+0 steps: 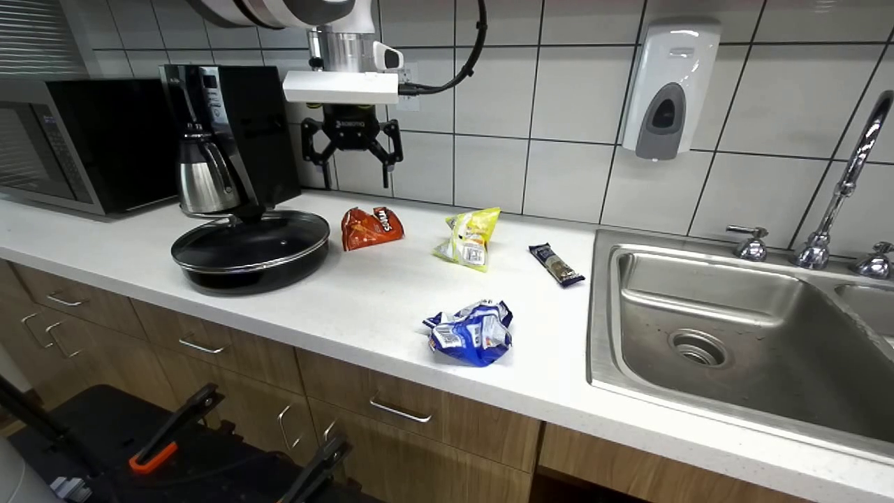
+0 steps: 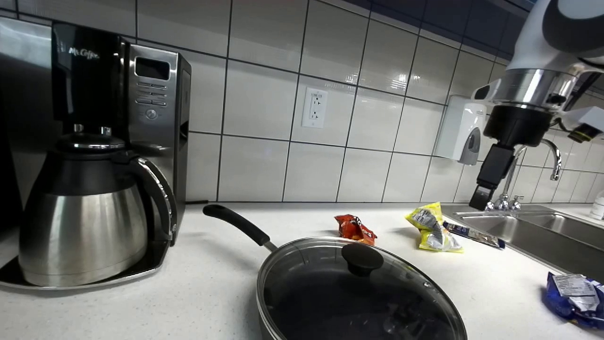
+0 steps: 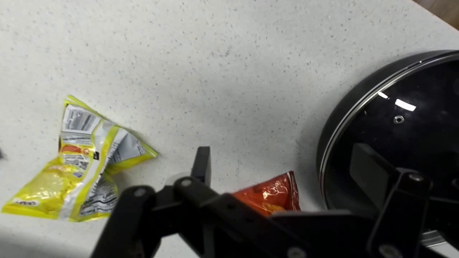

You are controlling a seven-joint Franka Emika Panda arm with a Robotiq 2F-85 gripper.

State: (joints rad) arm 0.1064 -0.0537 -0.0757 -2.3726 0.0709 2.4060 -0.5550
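My gripper (image 1: pixel 357 184) hangs high above the white counter, pointing down, its fingers wide apart with nothing between them. In the wrist view, a crumpled red snack bag (image 3: pixel 272 193) shows beneath the gripper (image 3: pixel 286 166), partly hidden by its linkage. One finger (image 3: pixel 369 173) stands out against the dark lid of the covered pan (image 3: pixel 394 86). A yellow chip bag (image 3: pixel 86 157) lies to the left there. In an exterior view, a blue crumpled bag (image 1: pixel 473 334) rests near the counter's front, and a thin dark wrapped bar (image 1: pixel 556 265) lies by the sink.
A steel sink (image 1: pixel 602 314) with a tall faucet (image 1: pixel 838 188) takes up one end of the counter. The coffee maker (image 2: pixel 155 118) with its steel carafe (image 2: pixel 85 231), and a microwave (image 1: pixel 105 140), stand at the opposite end. A soap dispenser (image 1: pixel 674 84) hangs on the tiled wall.
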